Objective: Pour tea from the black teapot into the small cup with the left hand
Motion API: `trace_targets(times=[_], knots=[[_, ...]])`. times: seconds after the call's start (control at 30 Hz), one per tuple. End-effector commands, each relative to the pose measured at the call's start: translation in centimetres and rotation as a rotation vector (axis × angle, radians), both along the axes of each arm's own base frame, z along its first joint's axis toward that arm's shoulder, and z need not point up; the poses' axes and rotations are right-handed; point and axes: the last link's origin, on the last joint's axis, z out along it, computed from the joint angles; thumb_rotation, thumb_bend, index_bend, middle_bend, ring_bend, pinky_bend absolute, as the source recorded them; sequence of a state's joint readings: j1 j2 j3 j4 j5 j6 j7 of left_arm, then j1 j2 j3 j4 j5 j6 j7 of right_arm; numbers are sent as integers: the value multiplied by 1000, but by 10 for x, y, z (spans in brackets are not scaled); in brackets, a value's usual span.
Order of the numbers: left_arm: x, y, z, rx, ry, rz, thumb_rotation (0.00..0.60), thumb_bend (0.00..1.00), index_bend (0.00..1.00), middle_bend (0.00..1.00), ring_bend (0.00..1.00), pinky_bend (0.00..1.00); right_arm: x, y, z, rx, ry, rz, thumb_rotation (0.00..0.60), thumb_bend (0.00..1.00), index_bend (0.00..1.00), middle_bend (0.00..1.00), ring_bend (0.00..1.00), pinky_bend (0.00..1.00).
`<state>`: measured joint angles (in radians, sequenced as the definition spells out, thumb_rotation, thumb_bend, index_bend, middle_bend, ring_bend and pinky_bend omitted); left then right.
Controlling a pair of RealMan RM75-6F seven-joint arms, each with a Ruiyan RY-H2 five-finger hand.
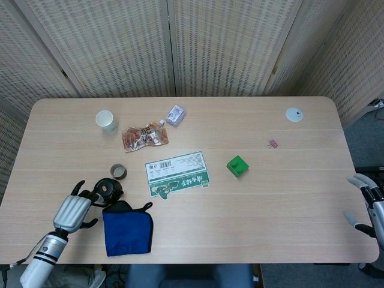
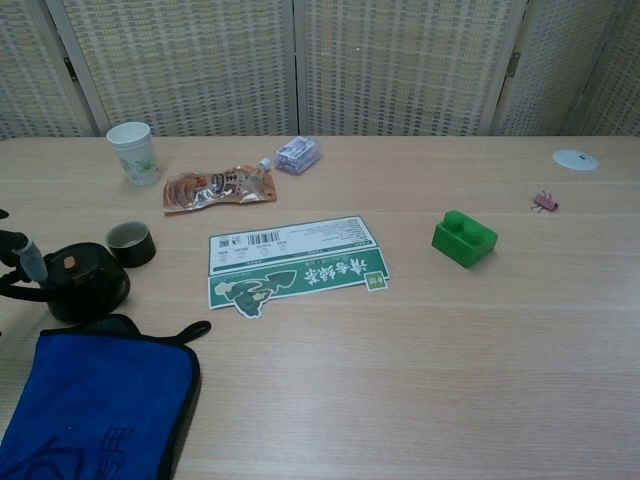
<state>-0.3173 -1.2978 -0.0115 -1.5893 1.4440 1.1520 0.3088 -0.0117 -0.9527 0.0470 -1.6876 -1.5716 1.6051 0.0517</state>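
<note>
Your left hand (image 1: pixel 72 207), fingers spread and holding nothing, reaches at the handle of the black teapot (image 1: pixel 109 190), which stands on the bench (image 1: pixel 252 204) just beside the small cup (image 1: pixel 118 172). A shallow hold on the handle could let the pot swing and slop tea onto the blue cloth (image 1: pixel 127 228). Your right hand (image 1: pixel 367 204) hangs open.

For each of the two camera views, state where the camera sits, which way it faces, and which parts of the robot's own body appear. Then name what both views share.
Head view: high above the near table edge, looking steeply down; shows the whole table, the left hand by the black teapot, and the right hand at the right edge.
Chest view: low at the near edge, facing across toward the screens; only fingertips of the left hand show.
Shared: teapot, small cup, blue cloth, green block.
</note>
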Motion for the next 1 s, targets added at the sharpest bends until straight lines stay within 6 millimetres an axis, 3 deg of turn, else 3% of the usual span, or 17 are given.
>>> trace_targets(times=[0.03, 1.0], knots=[[-1, 1, -1, 1, 15, -6, 600, 219, 383, 376, 304, 0, 0, 0, 1, -3, 1, -2, 600, 167, 229, 203, 156, 165], [-7, 7, -11, -18, 64, 32, 600, 219, 432, 435, 338, 0, -4, 3, 1, -6, -1, -18, 600, 167, 229, 203, 156, 165]])
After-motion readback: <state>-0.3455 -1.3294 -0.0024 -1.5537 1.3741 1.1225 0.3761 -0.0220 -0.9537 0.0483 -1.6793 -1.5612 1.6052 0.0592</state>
